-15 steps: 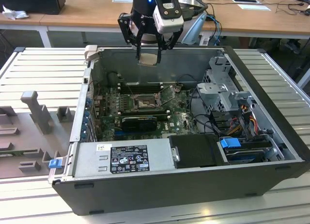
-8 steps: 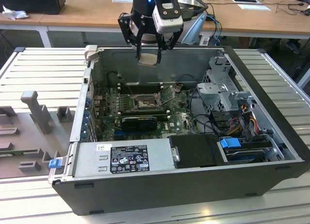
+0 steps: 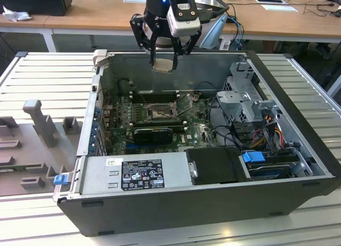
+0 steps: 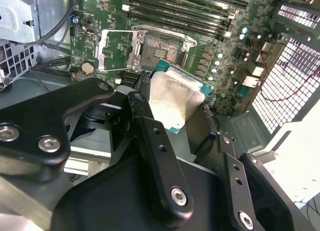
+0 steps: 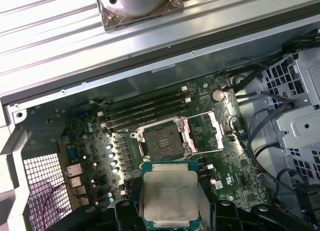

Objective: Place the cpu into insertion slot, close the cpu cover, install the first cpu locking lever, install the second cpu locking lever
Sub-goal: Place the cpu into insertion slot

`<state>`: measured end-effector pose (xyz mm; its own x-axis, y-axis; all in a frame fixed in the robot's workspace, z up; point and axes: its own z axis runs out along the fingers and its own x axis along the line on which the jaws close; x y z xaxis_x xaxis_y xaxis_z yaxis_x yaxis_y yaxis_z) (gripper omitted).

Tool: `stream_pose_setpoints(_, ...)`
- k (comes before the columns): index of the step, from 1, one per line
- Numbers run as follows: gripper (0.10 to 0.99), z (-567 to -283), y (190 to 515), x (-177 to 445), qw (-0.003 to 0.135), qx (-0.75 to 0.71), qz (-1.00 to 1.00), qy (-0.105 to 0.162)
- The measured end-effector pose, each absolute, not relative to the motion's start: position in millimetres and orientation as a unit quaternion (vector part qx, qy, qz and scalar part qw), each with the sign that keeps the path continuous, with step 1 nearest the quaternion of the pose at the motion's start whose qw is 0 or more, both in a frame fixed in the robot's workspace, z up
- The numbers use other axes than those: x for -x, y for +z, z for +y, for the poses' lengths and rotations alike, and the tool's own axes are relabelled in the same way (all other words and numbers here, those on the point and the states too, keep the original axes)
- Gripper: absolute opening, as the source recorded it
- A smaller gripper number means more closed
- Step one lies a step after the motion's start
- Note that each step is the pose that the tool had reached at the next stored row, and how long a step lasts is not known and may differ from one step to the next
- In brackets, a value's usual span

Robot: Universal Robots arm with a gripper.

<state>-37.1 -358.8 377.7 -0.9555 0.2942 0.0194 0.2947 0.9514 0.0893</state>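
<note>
My gripper (image 3: 162, 61) hangs over the inside of the open computer case (image 3: 298, 118) and is shut on the cpu (image 3: 162, 64). In both wrist views the cpu (image 4: 175, 98) (image 5: 169, 196) is a flat square chip with a silver-grey top, pinched at two opposite edges by black fingers (image 4: 145, 111). Well below it, on the green board, lies the insertion slot (image 3: 159, 114) (image 4: 159, 53) (image 5: 161, 141), bare, with its dark pin field showing. The cpu cover (image 4: 116, 50) (image 5: 206, 132) is flipped open beside the slot.
Long black memory slots (image 3: 154, 96) run behind the socket and a black heatsink card (image 3: 153, 133) lies in front of it. A power supply box (image 3: 136, 174) fills the case's near side. A drive cage (image 3: 248, 102) with cables stands on the exterior view's right.
</note>
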Motion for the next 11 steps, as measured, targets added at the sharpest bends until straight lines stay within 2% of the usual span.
stream_pose_setpoints(11, 0.529, -358.8, 377.6, 37.1, 0.002, 0.16, -0.986, -0.046)
